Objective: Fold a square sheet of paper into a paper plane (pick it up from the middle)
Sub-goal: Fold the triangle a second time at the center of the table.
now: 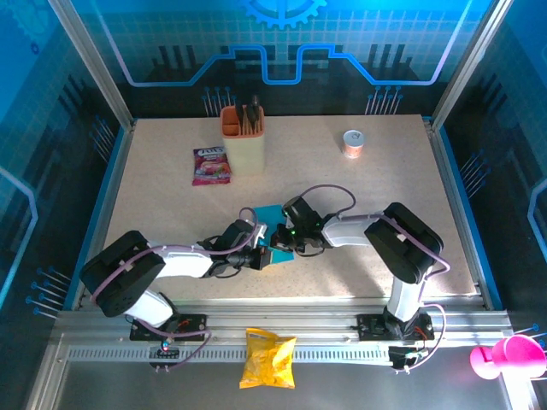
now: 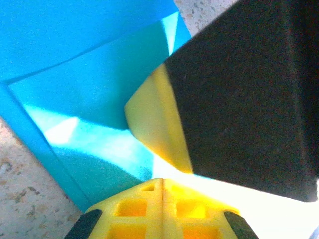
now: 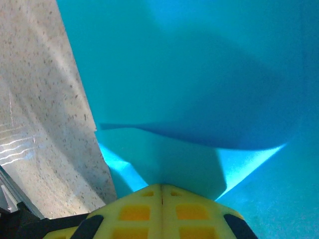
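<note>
Crisp bag (image 1: pixel 269 358) nearest, orange-cream holder (image 1: pixel 243 139) holding dark utensils (image 1: pixel 254 111)

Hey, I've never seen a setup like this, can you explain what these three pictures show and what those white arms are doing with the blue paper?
These are two robot arms bolted to a table's near edge. The overhead picture looks down on both; the other two come from cameras on each wrist. The left hand and right hand meet mid-table, both shut, pressing on the blue paper, which already shows folds close up. Whether either hand pinches it, I can't tell. Also on the table: an orange-cream holder, a pink packet and a small cup. A yellow crisp bag lies on the front rail.
</note>
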Controlling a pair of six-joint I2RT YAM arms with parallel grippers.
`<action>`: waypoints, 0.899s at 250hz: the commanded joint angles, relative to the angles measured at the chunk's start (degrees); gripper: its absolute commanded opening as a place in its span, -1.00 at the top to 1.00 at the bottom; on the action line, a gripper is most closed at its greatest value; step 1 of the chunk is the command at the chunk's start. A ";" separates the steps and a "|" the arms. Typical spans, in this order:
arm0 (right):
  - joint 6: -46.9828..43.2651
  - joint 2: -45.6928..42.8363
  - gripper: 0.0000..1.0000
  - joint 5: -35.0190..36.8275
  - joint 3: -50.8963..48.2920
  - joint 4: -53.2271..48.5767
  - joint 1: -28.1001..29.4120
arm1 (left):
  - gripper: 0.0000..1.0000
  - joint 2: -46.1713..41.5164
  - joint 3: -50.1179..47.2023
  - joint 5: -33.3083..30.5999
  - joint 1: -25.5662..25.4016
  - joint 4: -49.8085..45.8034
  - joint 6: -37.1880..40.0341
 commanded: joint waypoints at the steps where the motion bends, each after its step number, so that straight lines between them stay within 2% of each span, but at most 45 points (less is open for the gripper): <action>1: -1.54 1.94 1.00 4.48 2.65 -5.98 -3.76 | 1.00 2.44 -2.55 -0.30 -0.41 -8.07 0.78; 96: -4.28 5.48 1.00 6.10 7.50 -12.95 -11.48 | 1.00 2.70 -2.40 -0.16 -0.41 -8.07 0.84; 150: -6.41 -1.04 1.00 5.77 3.55 -12.59 -17.01 | 1.00 2.51 -2.03 0.10 -0.42 -8.21 0.84; 182: -7.32 -5.94 1.00 2.97 2.39 -12.40 -15.47 | 1.00 2.62 -1.85 0.14 -0.45 -8.24 0.85; 225: -4.65 -8.93 1.00 3.42 1.86 -10.63 -7.63 | 1.00 2.85 -1.42 0.06 -0.39 -8.22 0.85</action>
